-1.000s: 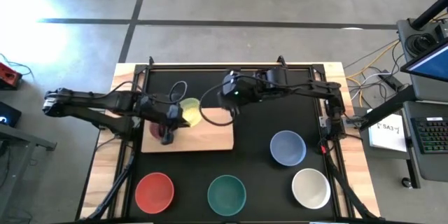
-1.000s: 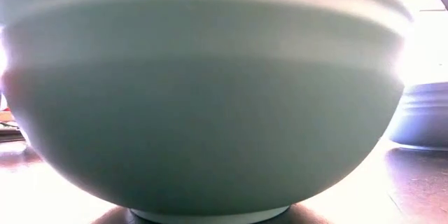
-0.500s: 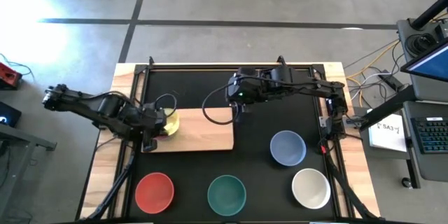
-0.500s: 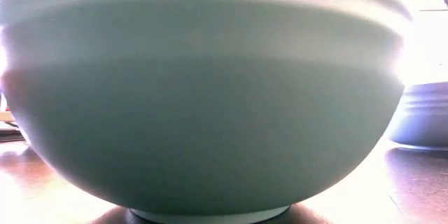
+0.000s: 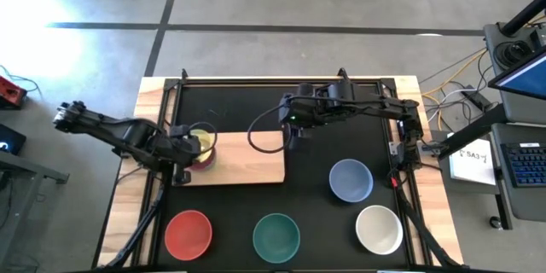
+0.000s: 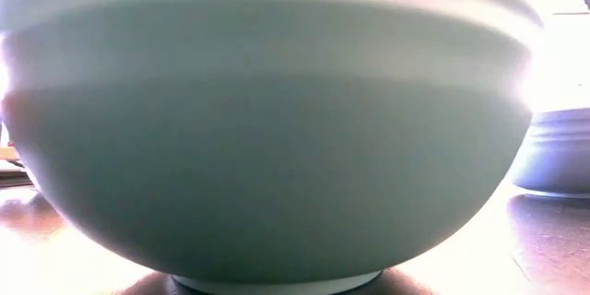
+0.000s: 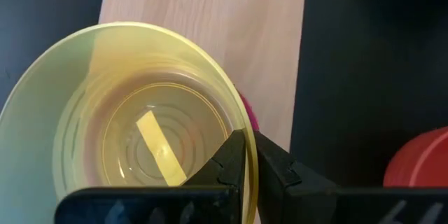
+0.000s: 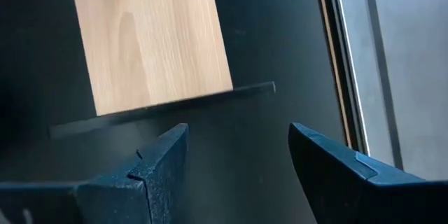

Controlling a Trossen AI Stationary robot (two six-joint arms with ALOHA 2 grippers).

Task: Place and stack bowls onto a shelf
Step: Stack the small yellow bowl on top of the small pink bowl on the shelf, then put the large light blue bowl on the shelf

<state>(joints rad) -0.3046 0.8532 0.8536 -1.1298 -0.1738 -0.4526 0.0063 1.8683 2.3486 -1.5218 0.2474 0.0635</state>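
Note:
A small yellow bowl (image 5: pixel 204 143) is at the left end of the light-wood shelf (image 5: pixel 252 160), right over a magenta bowl (image 5: pixel 203 163). Only a sliver of the magenta bowl (image 7: pixel 246 114) shows past the yellow rim. I cannot tell whether the yellow bowl rests in it. My left gripper (image 7: pixel 245 142) is shut on the yellow bowl (image 7: pixel 126 126). My right gripper (image 8: pixel 238 150) hangs open with nothing between its fingers, over the black tabletop off the shelf's right end (image 8: pixel 150 35). In the high view my right gripper (image 5: pixel 294 132) is at that same end. My left gripper pinches the yellow bowl's rim (image 7: pixel 236 122), one finger inside the bowl and one outside. The fingers slant down from the table's left side. The bowl stays upright, mouth up, above the magenta bowl.
Along the table's near edge stand a red bowl (image 5: pixel 188 233), a teal bowl (image 5: pixel 275 236) and a white bowl (image 5: pixel 379 229). A pale blue bowl (image 5: pixel 351 179) sits right of the shelf. The teal bowl (image 6: pixel 267 129) fills the low view.
My left gripper has carried the yellow bowl from the shelf's middle toward the table's left edge and a little down, turning as it went. The bowl now covers the magenta bowl. My right gripper has rolled and shifted slightly toward the right, staying open.

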